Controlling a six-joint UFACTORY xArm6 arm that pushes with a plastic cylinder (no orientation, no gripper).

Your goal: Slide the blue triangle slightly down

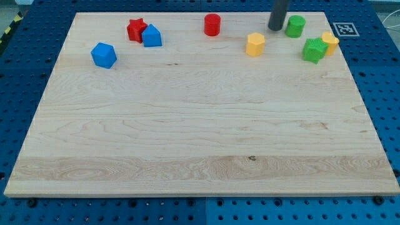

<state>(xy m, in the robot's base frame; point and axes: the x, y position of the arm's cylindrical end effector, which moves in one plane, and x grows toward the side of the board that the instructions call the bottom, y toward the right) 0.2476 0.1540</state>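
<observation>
The blue triangle block (152,36) sits near the view's top left, touching the red star block (136,29) on its left. A blue cube (104,55) lies lower and further left. My tip (275,28) is at the view's top right, just left of the green cylinder (295,26), far to the right of the blue triangle block.
A red cylinder (212,24) stands at the top centre. A yellow hexagonal block (255,45) lies below and left of my tip. A green star block (314,50) and a yellow block (330,42) sit together at the right. The wooden board (200,144) rests on a blue pegboard.
</observation>
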